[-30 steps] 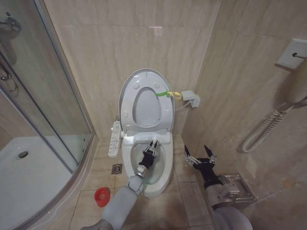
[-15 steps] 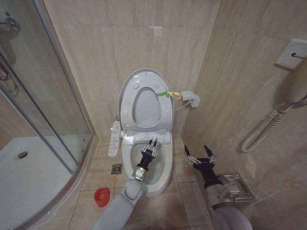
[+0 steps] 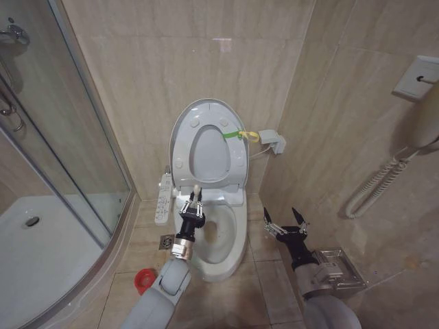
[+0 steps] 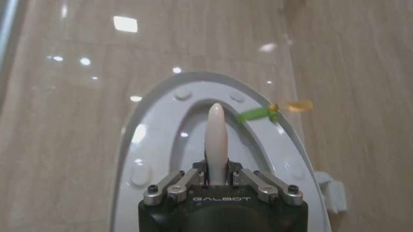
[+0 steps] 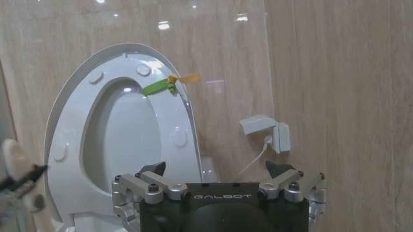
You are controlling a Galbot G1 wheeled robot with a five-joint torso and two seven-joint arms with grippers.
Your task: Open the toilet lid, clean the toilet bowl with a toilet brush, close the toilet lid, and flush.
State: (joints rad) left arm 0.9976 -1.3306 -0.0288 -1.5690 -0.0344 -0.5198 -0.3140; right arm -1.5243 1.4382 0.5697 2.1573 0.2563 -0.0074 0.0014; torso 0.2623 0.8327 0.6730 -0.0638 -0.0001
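The left gripper (image 3: pixel 193 200) clamps the white handle of the toilet brush (image 4: pixel 215 140) above the rear rim of the toilet bowl (image 3: pixel 230 250), before the raised toilet lid (image 3: pixel 180 137). The right gripper (image 3: pixel 285 221) waits open-jawed beside the bowl.

- The left gripper (image 3: pixel 193 199) was black, with slim black-tipped fingers, behind it a silver wrist ring and a pale grey rounded forearm.
- The right gripper (image 3: pixel 286 221) had black pointed fingers, a black wrist and a grey arm.
- Both carried silver knuckles with dark screws and white "GALBOT" lettering.
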